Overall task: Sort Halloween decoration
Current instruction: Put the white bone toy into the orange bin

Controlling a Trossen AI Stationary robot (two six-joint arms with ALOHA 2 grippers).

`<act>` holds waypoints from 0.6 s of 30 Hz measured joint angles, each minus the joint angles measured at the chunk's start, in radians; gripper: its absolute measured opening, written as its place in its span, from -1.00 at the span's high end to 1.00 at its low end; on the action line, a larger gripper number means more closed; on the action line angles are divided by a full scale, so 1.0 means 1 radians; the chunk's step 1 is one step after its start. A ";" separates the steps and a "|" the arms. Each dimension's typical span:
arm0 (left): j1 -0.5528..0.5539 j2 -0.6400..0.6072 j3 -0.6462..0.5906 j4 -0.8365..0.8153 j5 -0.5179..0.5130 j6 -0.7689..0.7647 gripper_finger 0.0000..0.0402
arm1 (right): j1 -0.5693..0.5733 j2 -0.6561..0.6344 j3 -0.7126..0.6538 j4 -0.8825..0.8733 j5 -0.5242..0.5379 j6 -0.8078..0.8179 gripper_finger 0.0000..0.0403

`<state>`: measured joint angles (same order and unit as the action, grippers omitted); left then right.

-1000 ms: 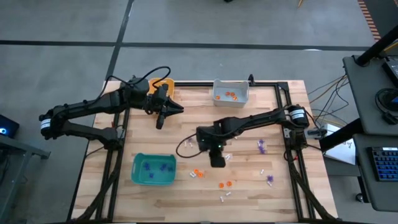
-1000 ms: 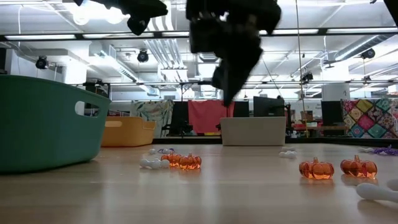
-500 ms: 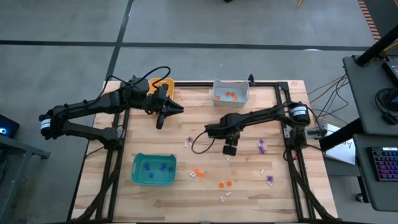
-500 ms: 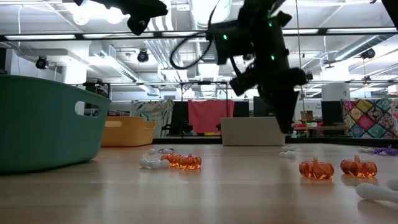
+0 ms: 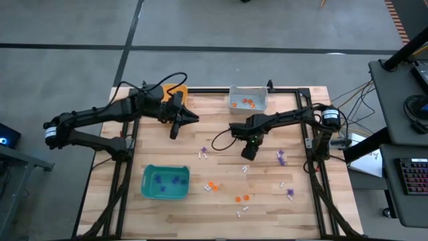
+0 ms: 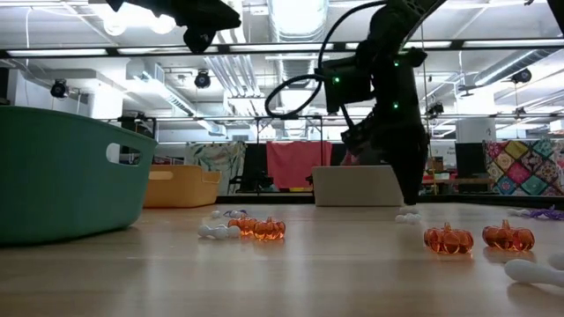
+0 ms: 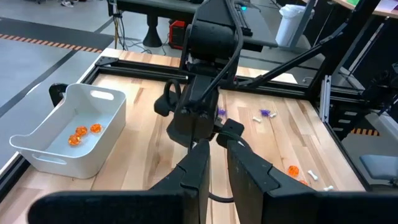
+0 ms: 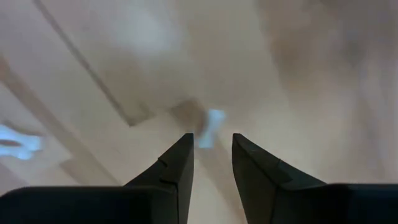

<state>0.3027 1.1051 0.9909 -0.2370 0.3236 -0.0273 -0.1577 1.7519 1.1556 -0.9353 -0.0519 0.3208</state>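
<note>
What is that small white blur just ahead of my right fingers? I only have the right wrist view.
Observer: The high view shows a small white trinket lying on the wooden table, close by the right gripper; it is most likely that one.
Operator: Where is the left arm?
Observer: The left gripper hangs above the table's far left part, near the orange-yellow plastic bin, well apart from you.
Operator: Which bin has the orange pieces?
Observer: The pale grey rectangular plastic bin at the table's far edge holds a few orange pumpkin trinkets.
</note>
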 joint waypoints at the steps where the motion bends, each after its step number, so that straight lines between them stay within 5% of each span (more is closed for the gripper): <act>1: 0.000 0.005 0.000 0.003 0.000 0.000 0.80 | 0.001 -0.001 -0.011 0.020 -0.013 0.008 0.51; 11: 0.000 0.042 0.000 0.048 0.000 0.018 0.80 | 0.003 -0.009 -0.101 0.146 -0.029 0.060 0.54; 18: 0.000 0.067 0.000 0.065 0.000 0.018 0.80 | 0.004 -0.009 -0.112 0.169 -0.022 0.062 0.85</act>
<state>0.3027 1.1722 0.9909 -0.1721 0.3237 -0.0090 -0.1539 1.7428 1.0431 -0.7666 -0.0743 0.3824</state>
